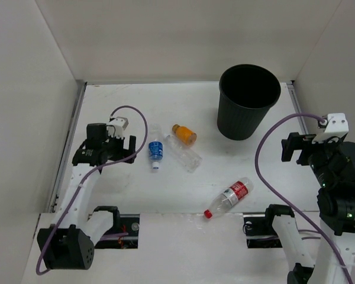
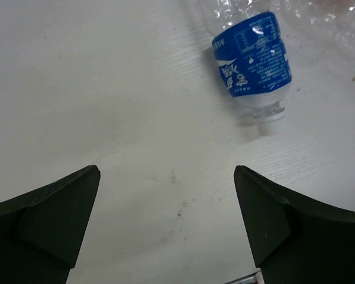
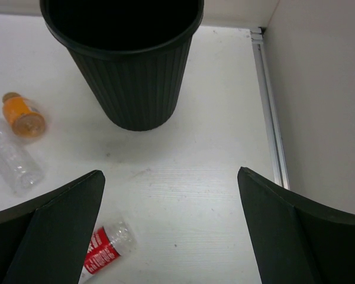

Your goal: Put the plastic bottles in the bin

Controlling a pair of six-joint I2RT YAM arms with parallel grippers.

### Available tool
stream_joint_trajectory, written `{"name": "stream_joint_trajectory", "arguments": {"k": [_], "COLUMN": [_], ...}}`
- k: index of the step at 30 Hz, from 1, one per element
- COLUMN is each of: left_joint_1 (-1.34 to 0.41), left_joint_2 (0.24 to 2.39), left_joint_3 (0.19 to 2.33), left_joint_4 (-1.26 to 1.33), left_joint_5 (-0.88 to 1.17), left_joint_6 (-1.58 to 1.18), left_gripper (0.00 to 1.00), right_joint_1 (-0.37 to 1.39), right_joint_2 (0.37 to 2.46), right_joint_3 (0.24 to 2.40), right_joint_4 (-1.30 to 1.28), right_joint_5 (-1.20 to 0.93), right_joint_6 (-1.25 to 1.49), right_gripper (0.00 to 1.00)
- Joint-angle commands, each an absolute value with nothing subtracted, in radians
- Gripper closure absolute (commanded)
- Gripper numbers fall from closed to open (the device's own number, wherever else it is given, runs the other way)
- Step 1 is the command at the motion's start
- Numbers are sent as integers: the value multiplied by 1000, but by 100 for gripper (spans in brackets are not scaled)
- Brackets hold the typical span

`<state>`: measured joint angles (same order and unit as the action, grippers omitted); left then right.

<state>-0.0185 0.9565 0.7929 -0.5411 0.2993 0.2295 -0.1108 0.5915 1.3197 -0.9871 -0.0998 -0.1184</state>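
Four bottles lie on the white table. The blue-label bottle (image 1: 155, 152) lies just right of my left gripper (image 1: 129, 149), which is open and empty; in the left wrist view the bottle (image 2: 252, 59) lies ahead and right of the gripper (image 2: 167, 171). The plain clear bottle (image 1: 185, 155) and the short orange bottle (image 1: 184, 135) lie beside it. The red-label bottle (image 1: 229, 198) lies near the front edge. The black bin (image 1: 242, 121) stands upright at the back right. My right gripper (image 1: 289, 148) is open and empty, right of the bin (image 3: 136, 89).
White walls enclose the table on three sides. Metal rails run along the left edge (image 1: 71, 136) and the right edge (image 3: 269, 118). Purple cables loop over both arms. The right wrist view also shows the orange bottle (image 3: 23, 115), clear bottle (image 3: 15, 157) and red-label bottle (image 3: 103, 251).
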Motion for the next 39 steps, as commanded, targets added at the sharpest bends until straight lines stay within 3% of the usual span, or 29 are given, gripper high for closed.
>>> {"name": "stream_joint_trajectory", "arguments": {"k": [1, 6, 17, 29, 31, 32, 35, 39], "left_joint_1": [-94, -162, -290, -355, -338, -326, -297, -271], "left_joint_2": [1026, 1168, 1417, 1641, 1666, 1673, 1654, 1518], "left_joint_3": [830, 845, 934, 959, 966, 971, 983, 1025], "left_joint_4": [-411, -264, -189, -155, -158, -164, -192, -274], "left_joint_5": [265, 195, 152, -52, -67, -67, -55, 67], "left_joint_6": [-27, -207, -294, -102, -54, -28, 3, 11], "left_gripper": [0, 0, 0, 1, 15, 33, 62, 81], "right_joint_1": [-146, -205, -278, -311, -306, -305, -282, -199], "right_joint_2": [624, 609, 606, 636, 669, 692, 738, 834], "right_joint_3": [1408, 1463, 1514, 1601, 1635, 1653, 1672, 1631], "right_joint_4": [-1064, -1095, -1108, -1126, -1131, -1134, -1129, -1121], "right_joint_5": [-186, -195, -247, -345, -363, -374, -391, -396], "right_joint_6": [-67, -67, -61, 3, 15, 20, 26, 29], "right_gripper": [0, 0, 0, 0, 0, 0, 0, 0]}}
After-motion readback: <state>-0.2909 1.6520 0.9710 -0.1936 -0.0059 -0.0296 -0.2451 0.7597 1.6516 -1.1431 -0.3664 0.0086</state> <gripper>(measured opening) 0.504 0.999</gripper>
